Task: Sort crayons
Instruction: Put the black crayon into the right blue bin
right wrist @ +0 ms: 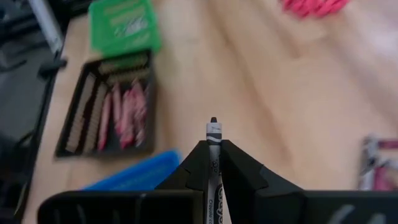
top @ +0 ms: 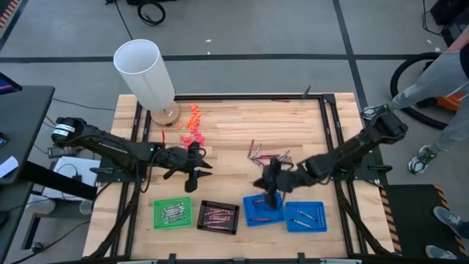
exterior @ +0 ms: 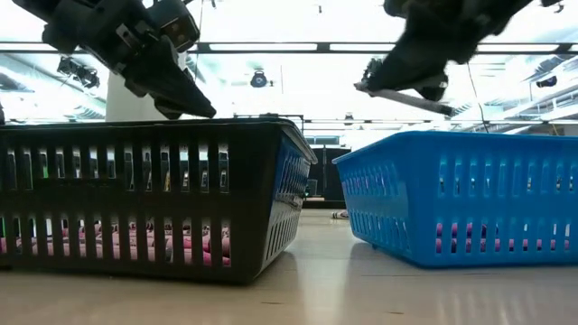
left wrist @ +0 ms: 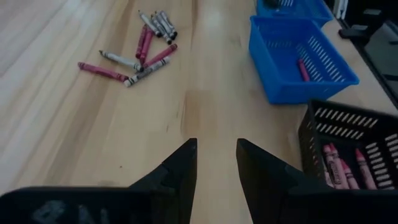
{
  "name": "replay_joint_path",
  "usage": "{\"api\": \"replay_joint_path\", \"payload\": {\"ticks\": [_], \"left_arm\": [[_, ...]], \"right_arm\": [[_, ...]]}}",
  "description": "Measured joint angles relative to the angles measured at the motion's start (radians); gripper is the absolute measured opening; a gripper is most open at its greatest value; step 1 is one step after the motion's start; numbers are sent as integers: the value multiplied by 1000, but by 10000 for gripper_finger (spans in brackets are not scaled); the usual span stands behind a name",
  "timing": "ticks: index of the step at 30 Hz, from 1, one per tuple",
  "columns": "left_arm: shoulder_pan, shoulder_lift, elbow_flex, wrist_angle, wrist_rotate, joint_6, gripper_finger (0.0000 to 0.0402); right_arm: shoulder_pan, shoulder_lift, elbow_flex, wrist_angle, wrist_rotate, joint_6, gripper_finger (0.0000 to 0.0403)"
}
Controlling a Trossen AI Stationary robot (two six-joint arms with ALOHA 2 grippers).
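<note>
Sorting is judged to be well under way but not finished. A grey crayon is pinched between the pressed-together fingers of the right tool, which is held above the desk near the blue trays. The left tool is seen hovering over bare wood with its fingers parted and nothing between them. Several pinkish crayons are already laid in the black tray, some pale ones in the green tray, and a few in the blue trays. A loose cluster of red and grey crayons is left on the desk, well apart from the trays, so those, and the one being carried, are what remains to be placed. A white cylinder and chunky orange pieces are seen at the far side, untouched.
</note>
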Motion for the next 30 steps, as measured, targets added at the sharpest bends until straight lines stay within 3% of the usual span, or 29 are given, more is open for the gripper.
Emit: {"api": "replay_joint_path", "payload": {"ticks": [9, 14, 22, 30], "left_arm": [[4, 0, 59, -29, -5, 68, 123], [11, 0, 59, -37, -62, 22, 123], [10, 11, 58, -37, -70, 15, 123], [25, 25, 58, -1, -80, 16, 123]], "right_arm": [[181, 13, 0, -69, 28, 135, 39], [250, 13, 1, -190, 22, 280, 39], [333, 4, 5, -282, 21, 414, 39], [388, 2, 125, -526, 23, 483, 39]]}}
